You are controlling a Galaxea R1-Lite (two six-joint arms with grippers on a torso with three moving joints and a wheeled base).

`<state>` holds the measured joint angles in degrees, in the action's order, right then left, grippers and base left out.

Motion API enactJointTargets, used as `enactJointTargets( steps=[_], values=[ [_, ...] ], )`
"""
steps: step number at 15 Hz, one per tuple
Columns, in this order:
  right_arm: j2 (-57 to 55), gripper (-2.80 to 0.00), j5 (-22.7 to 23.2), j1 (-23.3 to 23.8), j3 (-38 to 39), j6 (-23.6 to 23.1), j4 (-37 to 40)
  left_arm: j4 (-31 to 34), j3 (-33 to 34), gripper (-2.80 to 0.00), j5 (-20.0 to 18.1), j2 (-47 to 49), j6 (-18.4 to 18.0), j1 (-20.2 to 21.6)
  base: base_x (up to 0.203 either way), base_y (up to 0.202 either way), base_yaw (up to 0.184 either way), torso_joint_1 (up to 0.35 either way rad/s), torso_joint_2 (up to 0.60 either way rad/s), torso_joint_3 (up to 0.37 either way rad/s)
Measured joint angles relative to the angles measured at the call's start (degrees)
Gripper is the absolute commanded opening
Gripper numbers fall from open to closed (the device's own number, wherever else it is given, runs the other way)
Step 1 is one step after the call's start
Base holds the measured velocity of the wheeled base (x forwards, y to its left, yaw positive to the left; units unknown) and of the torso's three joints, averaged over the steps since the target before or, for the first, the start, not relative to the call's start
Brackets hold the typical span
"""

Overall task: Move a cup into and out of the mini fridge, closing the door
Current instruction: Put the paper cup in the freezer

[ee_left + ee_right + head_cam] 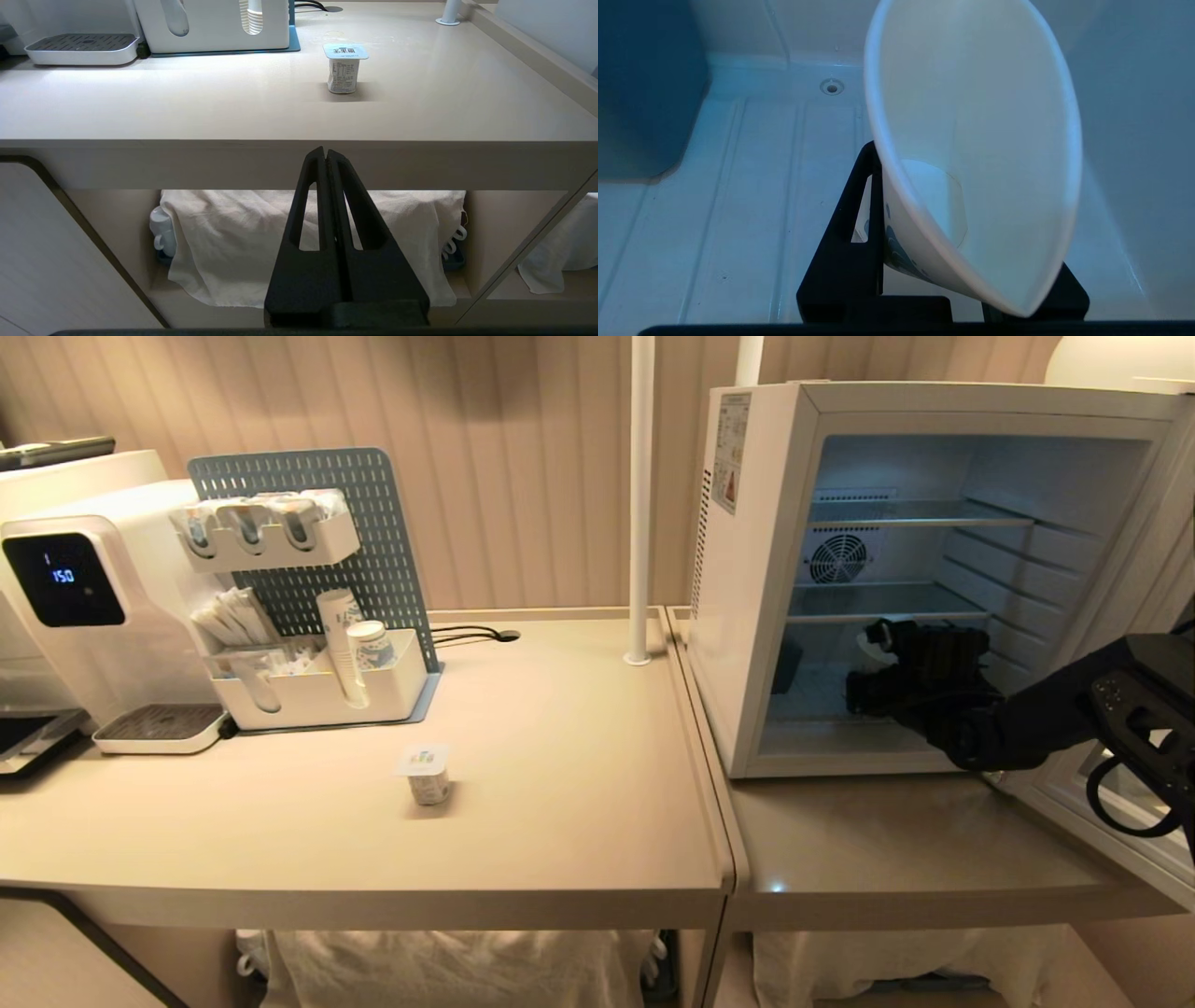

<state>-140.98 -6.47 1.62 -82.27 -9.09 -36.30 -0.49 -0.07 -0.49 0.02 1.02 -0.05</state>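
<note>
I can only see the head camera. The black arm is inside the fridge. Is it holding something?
Observer: Yes. The right wrist view shows the right claw shut on the cup.
Child: Is there anything in the cup?
Observer: No, you can see right down to its bare bottom.
Child: Where's the other claw? I can't find it.
Observer: The left claw is shut on nothing, parked in front of the table, lower than its top.

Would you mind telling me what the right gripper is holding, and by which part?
The right gripper holds the cup by its upper side wall, near the rim, inside the fridge.
</note>
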Motion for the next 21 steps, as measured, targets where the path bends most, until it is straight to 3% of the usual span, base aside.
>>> enactJointTargets(
  steps=[3, 4, 12, 13, 21],
  values=[
    [0.34, -2.80, 0.09, 0.16, 2.14, 0.09, -0.42, -0.02, 0.00, -2.80, -0.02, 0.00, 0.02, 0.00, 0.000, 0.000, 0.000, 0.000, 0.00, 0.000],
    [0.77, 0.00, 0.20, 0.17, 3.51, 0.11, -0.49, -0.02, 0.00, -2.80, -0.04, 0.00, 0.00, 0.00, 0.000, 0.000, 0.000, 0.000, 0.00, 0.000],
    [6.11, 0.00, 1.85, 0.55, 13.07, 1.83, -0.17, 0.00, 0.00, -2.80, -0.01, 0.00, 0.02, 0.00, 0.000, 0.000, 0.000, 0.000, 0.00, 0.000],
    [7.15, -2.80, 2.00, 0.59, 15.28, 1.77, -1.50, -0.02, 0.00, -2.80, -0.03, 0.00, 0.02, 0.02, 0.000, 0.000, 0.000, 0.000, 0.00, 0.000],
    [23.98, -2.80, 5.41, 0.79, 43.59, 1.28, -18.44, 0.00, 0.00, -2.80, -0.01, 0.00, 0.01, 0.05, 0.000, 0.000, 0.000, 0.000, 0.00, 0.000]
  ],
)
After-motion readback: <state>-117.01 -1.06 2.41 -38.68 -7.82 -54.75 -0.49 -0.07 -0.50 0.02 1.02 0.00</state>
